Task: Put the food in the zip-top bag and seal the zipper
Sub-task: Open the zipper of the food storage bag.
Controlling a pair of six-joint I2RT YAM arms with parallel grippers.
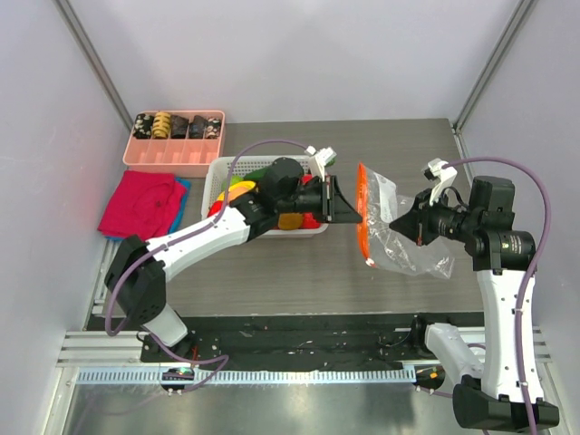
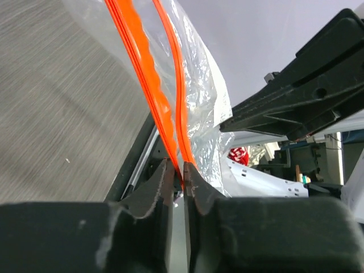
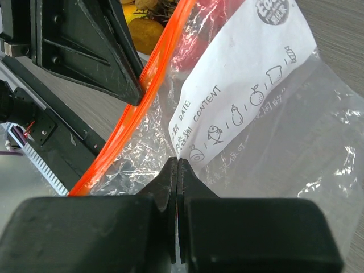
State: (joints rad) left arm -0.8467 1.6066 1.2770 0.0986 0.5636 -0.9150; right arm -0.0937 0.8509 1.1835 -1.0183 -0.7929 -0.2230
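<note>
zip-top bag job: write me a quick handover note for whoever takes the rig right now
Grippers: the left gripper is shut on the zipper; the right gripper is shut on the clear film of the zip-top bag.
Things: the bag is held between the arms; the food sits in the white basket, none seen in the bag.
Done: bag gripped by both arms.
Left: load the food, seal the zipper.
</note>
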